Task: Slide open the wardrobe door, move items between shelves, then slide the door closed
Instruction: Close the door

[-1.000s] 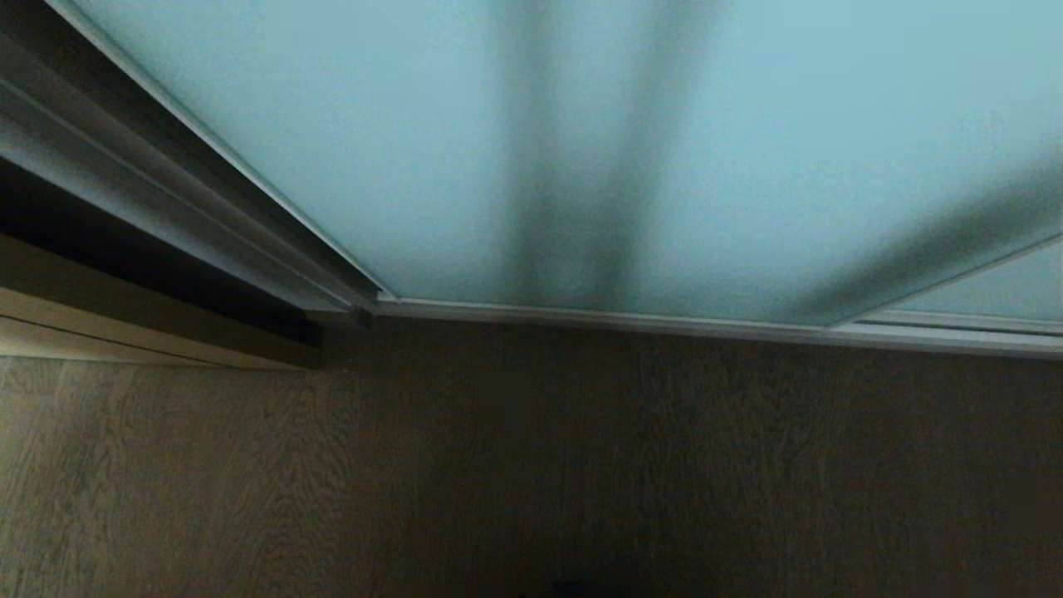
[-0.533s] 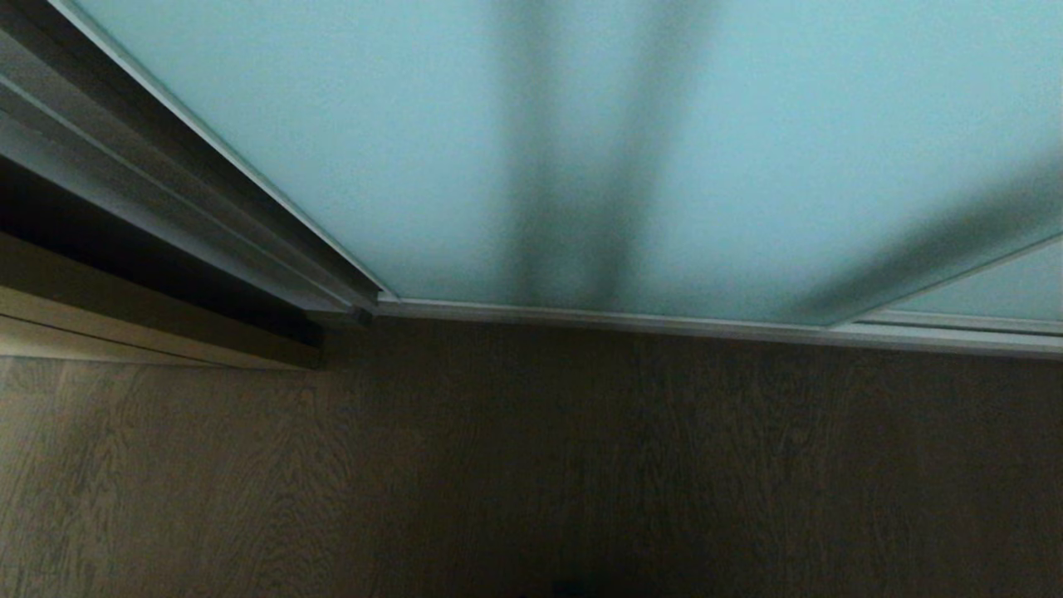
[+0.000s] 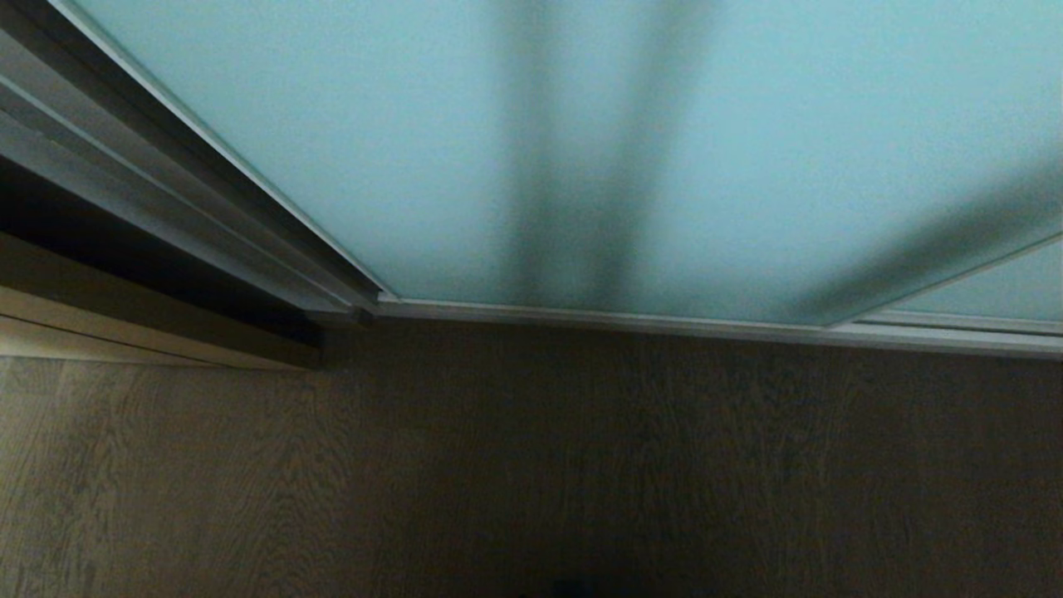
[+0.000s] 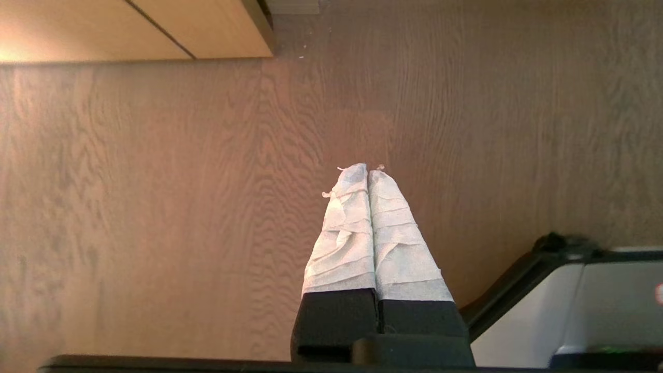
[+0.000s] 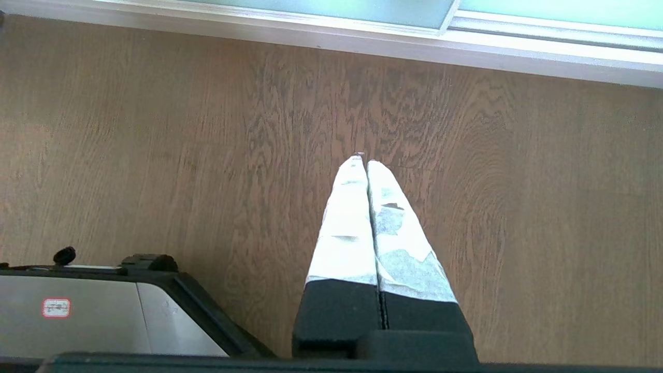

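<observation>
Head view: most of the top is filled by the sliding wardrobe door [image 3: 706,141], frosted pale blue-green glass w/ a thin silver frame, its bottom rail seen right where the wood floor [image 3: 531,465] starts. Dark vertical shadows are seen through/on the glass, can't be told what they are. A 2nd glass panel [image 3: 996,291] is overlapped at the far right. On the left a dark gap is seen beside the door's edge, then a light wood panel [image 3: 124,328] lower down. No arm or gripper is caught in this view, and the items and shelves aren't seen anywhere, so the door looks closed over them.

Left wrist view: the left gripper [image 4: 368,171] is pointed nearly level out over bare floor, tape-wrapped fingers [image 4: 342,233] pressed together, clenched, nothing gripped. Part of the robot's grey and black base [image 4: 570,305] is seen beside it, and the light wood panel [image 4: 155,26] at the far edge.

Right wrist view: the right gripper [image 5: 362,160] is parked the same way, taped fingers [image 5: 347,228] squeezed tight, nothing held. The door's silver bottom rail [image 5: 311,31] is seen ahead of it, and the base [image 5: 103,311] off to one side
</observation>
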Motion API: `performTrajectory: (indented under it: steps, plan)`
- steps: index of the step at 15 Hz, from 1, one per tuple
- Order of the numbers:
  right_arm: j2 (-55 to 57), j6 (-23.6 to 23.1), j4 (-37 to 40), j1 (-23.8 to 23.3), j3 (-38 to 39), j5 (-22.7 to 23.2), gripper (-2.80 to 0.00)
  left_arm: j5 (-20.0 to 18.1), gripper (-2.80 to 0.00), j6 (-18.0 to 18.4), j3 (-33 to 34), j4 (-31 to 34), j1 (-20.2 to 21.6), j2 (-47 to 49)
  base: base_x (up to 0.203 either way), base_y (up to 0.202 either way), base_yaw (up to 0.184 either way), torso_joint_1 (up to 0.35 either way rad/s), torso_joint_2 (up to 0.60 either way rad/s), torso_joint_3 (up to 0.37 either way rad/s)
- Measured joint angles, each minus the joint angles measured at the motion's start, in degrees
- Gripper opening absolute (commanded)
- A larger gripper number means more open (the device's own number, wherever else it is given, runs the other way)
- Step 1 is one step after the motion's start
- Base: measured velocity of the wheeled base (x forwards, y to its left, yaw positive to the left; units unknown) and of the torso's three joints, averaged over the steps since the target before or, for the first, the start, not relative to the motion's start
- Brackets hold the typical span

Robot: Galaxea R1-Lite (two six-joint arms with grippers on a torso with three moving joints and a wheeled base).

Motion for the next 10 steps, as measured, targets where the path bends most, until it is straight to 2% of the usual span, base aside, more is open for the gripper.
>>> performTrajectory:
  steps: [4,7,9,10]
  plan:
    - [0.0,0.0,0.0,0.0,0.0,0.0,-2.80,0.8,-2.80,-1.5,0.2,-0.5,0.0,-0.1,0.000,0.000,0.000,0.000,0.00,0.000]
    - [0.0,0.0,0.0,0.0,0.0,0.0,-2.80,2.2,-2.80,-1.9,1.2,-4.9,0.0,-0.1,0.000,0.000,0.000,0.000,0.00,0.000]
    - [0.0,0.0,0.0,0.0,0.0,0.0,-2.80,3.4,-2.80,-1.5,-3.8,-6.9,0.0,0.0,0.000,0.000,0.000,0.000,0.00,0.000]
    - [0.0,0.0,0.0,0.0,0.0,0.0,-2.80,3.7,-2.80,-1.1,-9.1,-7.0,0.0,0.5,0.000,0.000,0.000,0.000,0.00,0.000]
